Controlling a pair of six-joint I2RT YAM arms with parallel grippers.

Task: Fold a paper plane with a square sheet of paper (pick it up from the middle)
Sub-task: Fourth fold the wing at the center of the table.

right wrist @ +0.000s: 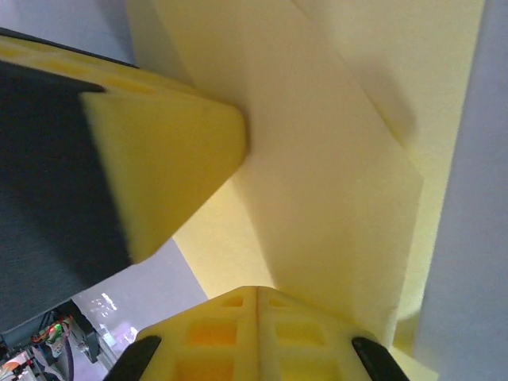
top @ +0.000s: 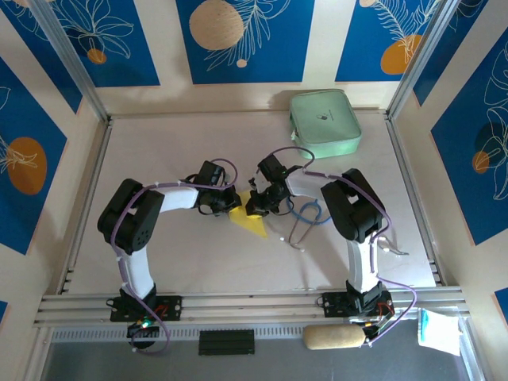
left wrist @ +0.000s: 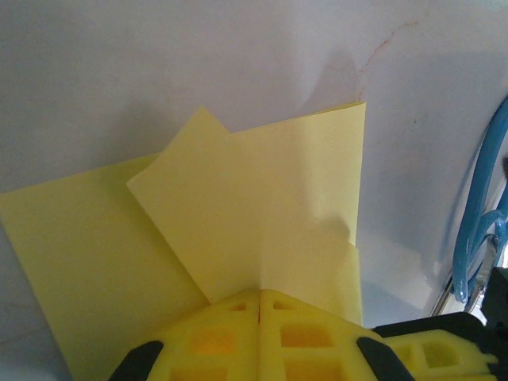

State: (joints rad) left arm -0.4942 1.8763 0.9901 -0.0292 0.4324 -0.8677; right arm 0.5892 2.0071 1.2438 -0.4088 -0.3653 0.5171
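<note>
**Overall position (top external view).** Both arms bend inward and meet near the middle of the bench [top: 159,159]. The left fingers [top: 230,208] and the right fingers [top: 258,205] face each other, with the yellow paper sheet [top: 252,225] between and just below them. One pointed corner of the sheet is directed toward the arm bases. Whether that corner touches the bench cannot be told.

**Left fingers (left wrist view).** The two yellow fingers [left wrist: 252,308] are pressed together and clamped on the near edge of the sheet. The sheet is partly folded (one flap lies turned at an angle over the main panel, its corner pointing up and to the left). The blue stethoscope lies at the right edge of this view, apart from the sheet.

**Right fingers (right wrist view).** These fingers [right wrist: 255,305] are likewise pressed together and clamped on the same sheet. A folded layer runs diagonally across it. A second yellow finger block on a black body enters from the left, its tip against the paper.

**Other items.** The mint-green case [top: 324,121] rests at the far right of the bench, well apart from the sheet.
</note>
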